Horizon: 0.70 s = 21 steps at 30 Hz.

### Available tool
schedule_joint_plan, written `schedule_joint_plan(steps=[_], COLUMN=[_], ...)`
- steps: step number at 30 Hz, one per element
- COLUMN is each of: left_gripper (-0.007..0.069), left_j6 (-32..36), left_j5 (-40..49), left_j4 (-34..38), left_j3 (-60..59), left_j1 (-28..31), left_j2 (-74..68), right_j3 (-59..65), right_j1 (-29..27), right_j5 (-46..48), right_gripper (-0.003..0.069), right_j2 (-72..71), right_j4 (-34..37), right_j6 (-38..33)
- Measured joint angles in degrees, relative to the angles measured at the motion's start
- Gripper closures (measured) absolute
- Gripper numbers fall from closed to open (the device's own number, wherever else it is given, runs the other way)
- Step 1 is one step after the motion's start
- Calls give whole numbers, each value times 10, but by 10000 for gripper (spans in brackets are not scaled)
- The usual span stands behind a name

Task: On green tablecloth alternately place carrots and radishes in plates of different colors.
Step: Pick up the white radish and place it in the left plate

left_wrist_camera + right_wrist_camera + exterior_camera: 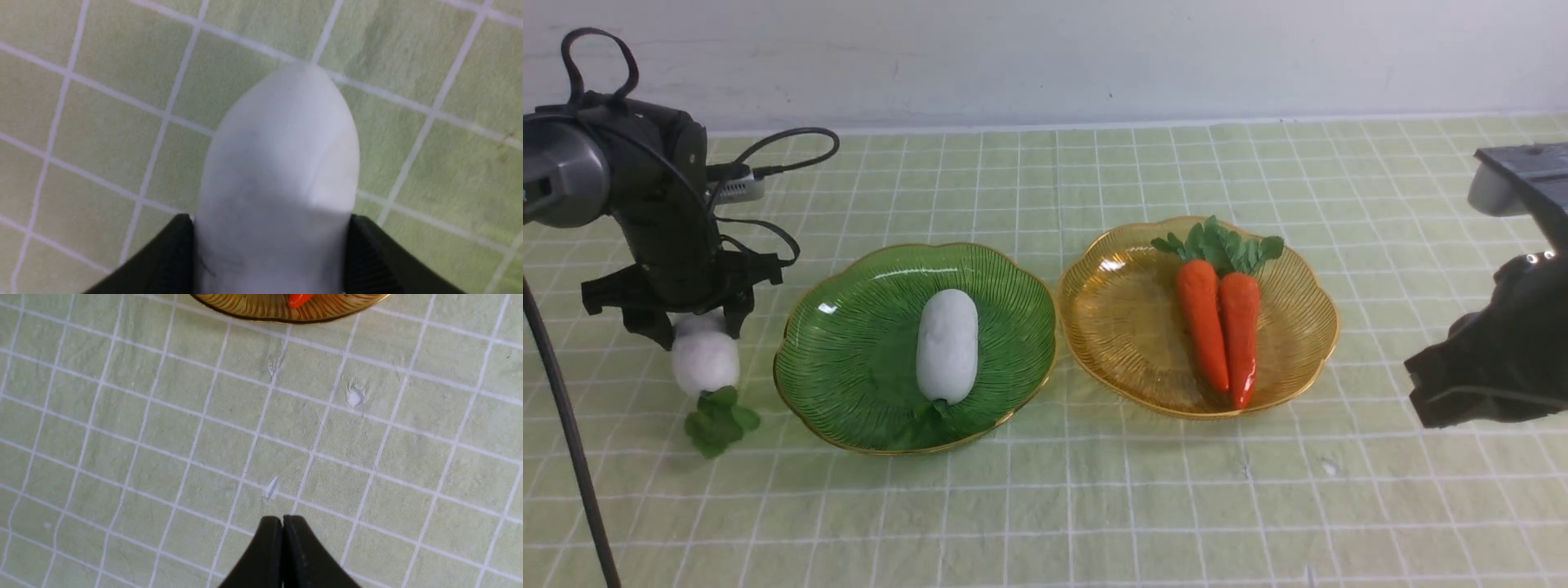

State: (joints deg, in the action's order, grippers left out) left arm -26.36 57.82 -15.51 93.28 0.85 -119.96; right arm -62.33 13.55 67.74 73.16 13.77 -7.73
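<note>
Radish (947, 345) in left plate (849, 367), carrots (1240, 335) in right plate (1127, 327).

We see the right arm (1494, 359) cut off at three o'clock in the front view, its fingertips in sight there. The left gripper (692, 322) covers the top of the held radish (704, 363), and the left wrist view blurs it. The right wrist view's edge crops the amber plate (286, 310), leaving one carrot tip (298, 299).

This looks like a robot test lab. A green tablecloth (1094, 506) with a white grid runs flat up to a plain white wall (1045, 57). Toy carrots (1240, 335) and a toy radish (947, 345) lie in see-through plastic plates (849, 343), and loose black cables (768, 147) trail from a dark robot arm (662, 212) at the left side.
</note>
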Motion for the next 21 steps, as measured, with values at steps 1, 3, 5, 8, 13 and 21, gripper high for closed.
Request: schedule_joint_plan(steps=[1, 3, 5, 8, 13, 21], left_gripper=[216, 216, 216, 216, 216, 216], left_j6=[8, 29, 57, 94, 166, 180], left_j5=[6, 29, 51, 66, 62, 12], left_j4=[0, 2, 15, 39, 134, 165], left_j3=[3, 12, 22, 28, 31, 31], left_j1=[0, -1, -4, -14, -59, -122], left_j2=[2, 15, 40, 65, 75, 14], right_j3=[0, 0, 0, 0, 0, 0], right_j1=[0, 0, 0, 0, 0, 0], right_j5=[-1, -2, -6, -9, -17, 15], right_gripper=[671, 671, 671, 671, 671, 671], right_j2=[0, 0, 0, 0, 0, -75], right_j4=[0, 0, 0, 0, 0, 0], right_j6=[0, 0, 0, 0, 0, 0])
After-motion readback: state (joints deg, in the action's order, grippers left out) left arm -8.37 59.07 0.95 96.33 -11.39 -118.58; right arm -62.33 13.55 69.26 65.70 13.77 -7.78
